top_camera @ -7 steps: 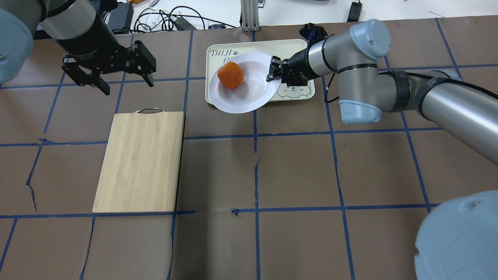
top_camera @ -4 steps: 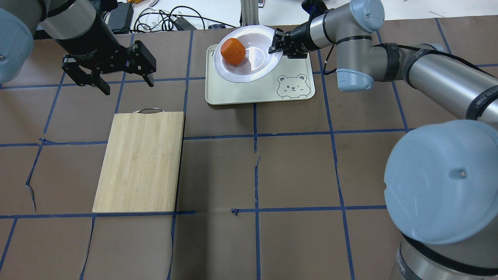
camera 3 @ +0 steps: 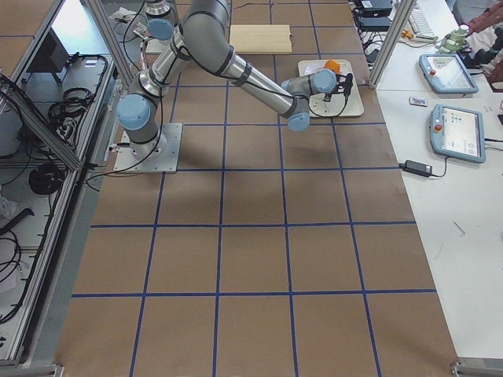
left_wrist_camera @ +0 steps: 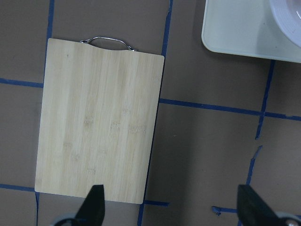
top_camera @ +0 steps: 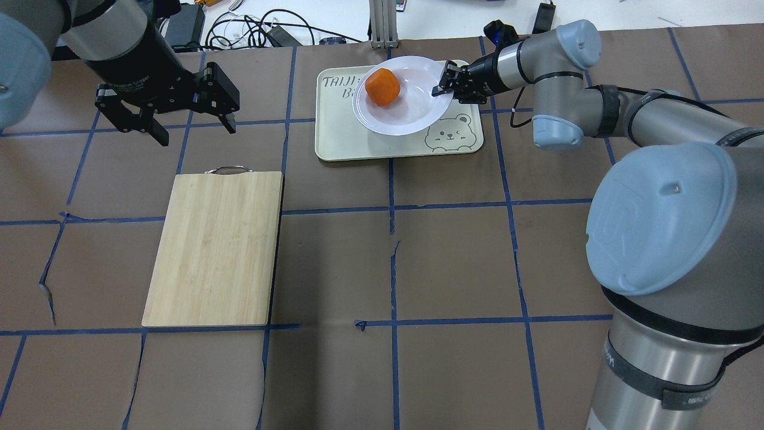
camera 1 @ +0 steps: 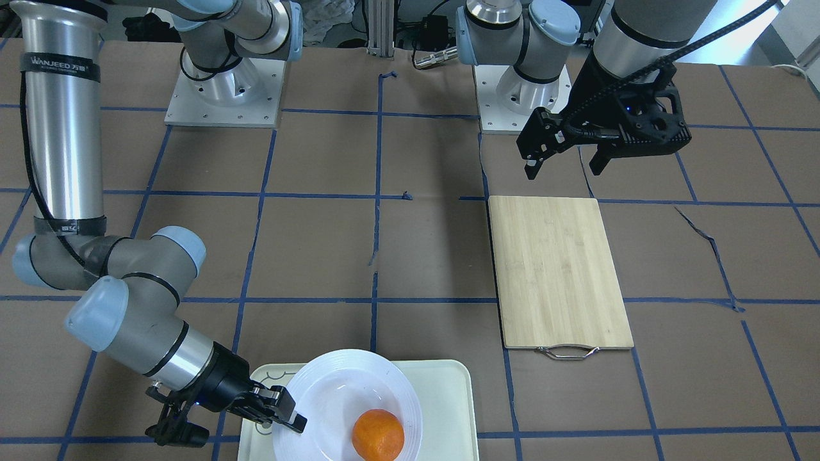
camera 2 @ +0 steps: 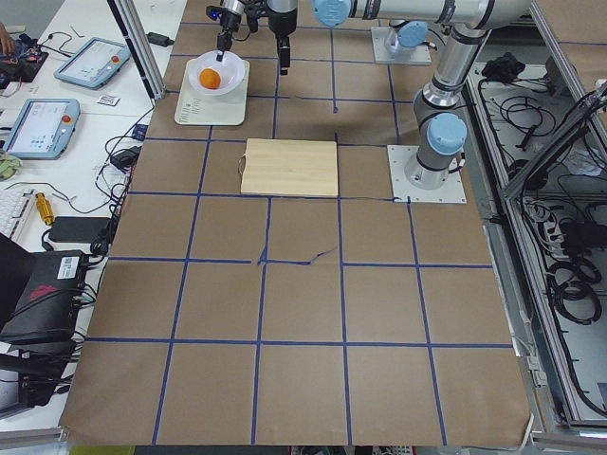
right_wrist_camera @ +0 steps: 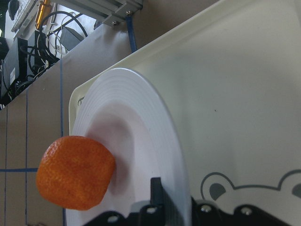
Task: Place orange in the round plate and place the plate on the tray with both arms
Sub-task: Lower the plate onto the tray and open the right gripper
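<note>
The orange (top_camera: 382, 86) lies in the white round plate (top_camera: 413, 112), toward its left side. My right gripper (top_camera: 442, 89) is shut on the plate's right rim and holds it over the far middle of the cream tray (top_camera: 346, 134). Whether the plate rests on the tray I cannot tell. The right wrist view shows the orange (right_wrist_camera: 75, 179), the plate's ridged rim (right_wrist_camera: 155, 141) under one finger, and the tray (right_wrist_camera: 235, 108) with its bear face. My left gripper (top_camera: 196, 132) hangs open and empty left of the tray, beyond the cutting board.
A bamboo cutting board (top_camera: 216, 248) with a metal handle lies on the left of the brown table. Cables and devices sit past the table's far edge (top_camera: 250, 30). The right arm's elbow (top_camera: 656, 221) looms large at the near right.
The right gripper carried the plate with the orange from the tray's near left, up past its far edge, then right and down over its far middle. The left gripper has not moved.
</note>
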Motion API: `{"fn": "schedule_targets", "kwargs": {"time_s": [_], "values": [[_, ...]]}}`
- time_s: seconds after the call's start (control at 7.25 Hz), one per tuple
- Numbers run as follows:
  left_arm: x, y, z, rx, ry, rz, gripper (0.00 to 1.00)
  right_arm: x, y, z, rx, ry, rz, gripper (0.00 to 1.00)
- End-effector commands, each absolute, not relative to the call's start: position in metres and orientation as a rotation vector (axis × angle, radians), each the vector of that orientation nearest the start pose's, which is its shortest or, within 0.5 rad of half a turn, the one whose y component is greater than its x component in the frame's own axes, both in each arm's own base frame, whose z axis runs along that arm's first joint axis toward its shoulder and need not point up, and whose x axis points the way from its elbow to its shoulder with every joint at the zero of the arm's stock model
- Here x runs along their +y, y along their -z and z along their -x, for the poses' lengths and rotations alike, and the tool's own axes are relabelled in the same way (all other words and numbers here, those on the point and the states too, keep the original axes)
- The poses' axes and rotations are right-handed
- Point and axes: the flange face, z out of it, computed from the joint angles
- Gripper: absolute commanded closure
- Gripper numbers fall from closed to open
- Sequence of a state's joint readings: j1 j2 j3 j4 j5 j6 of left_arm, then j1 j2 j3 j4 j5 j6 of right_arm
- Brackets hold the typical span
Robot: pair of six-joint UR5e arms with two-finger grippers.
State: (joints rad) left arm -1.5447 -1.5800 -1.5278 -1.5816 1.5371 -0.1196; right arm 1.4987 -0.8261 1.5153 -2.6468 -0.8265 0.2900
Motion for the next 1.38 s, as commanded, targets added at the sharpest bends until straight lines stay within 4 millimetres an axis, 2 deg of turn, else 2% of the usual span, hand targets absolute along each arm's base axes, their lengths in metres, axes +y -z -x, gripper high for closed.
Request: {"fn": "schedule_targets", "kwargs": {"time_s": [0.0,0.28,0.41,0.55,0.69,0.83,0.97,1.1,1.24], "values": [[-0.501,-0.503,0.123,3.166,0.034,0.231,0.00,-0.717,-0.180,-0.151,2.332,0.340,-0.251,0.97],[-0.501,-0.503,0.123,3.166,0.034,0.228,0.00,-0.717,-0.179,-0.153,2.331,0.341,-0.249,0.94],[-0.501,-0.503,0.123,3.166,0.034,0.231,0.00,-0.715,-0.173,-0.152,2.333,0.313,-0.286,0.59],[-0.501,-0.503,0.123,3.165,0.034,0.230,0.00,-0.712,-0.174,-0.152,2.324,0.282,-0.366,0.20],[-0.501,-0.503,0.123,3.166,0.034,0.231,0.00,-0.709,-0.173,-0.151,2.327,0.276,-0.377,0.07],[-0.501,-0.503,0.123,3.166,0.034,0.231,0.00,-0.712,-0.186,-0.146,2.337,0.318,-0.363,0.00],[-0.501,-0.503,0.123,3.166,0.034,0.228,0.00,-0.716,-0.203,-0.132,2.397,0.399,-0.318,0.00],[-0.501,-0.503,0.123,3.166,0.034,0.228,0.00,-0.718,-0.223,-0.113,2.503,0.489,-0.186,0.00],[-0.501,-0.503,0.123,3.165,0.034,0.228,0.00,-0.717,-0.248,-0.097,2.664,0.472,-0.086,0.00]]}}
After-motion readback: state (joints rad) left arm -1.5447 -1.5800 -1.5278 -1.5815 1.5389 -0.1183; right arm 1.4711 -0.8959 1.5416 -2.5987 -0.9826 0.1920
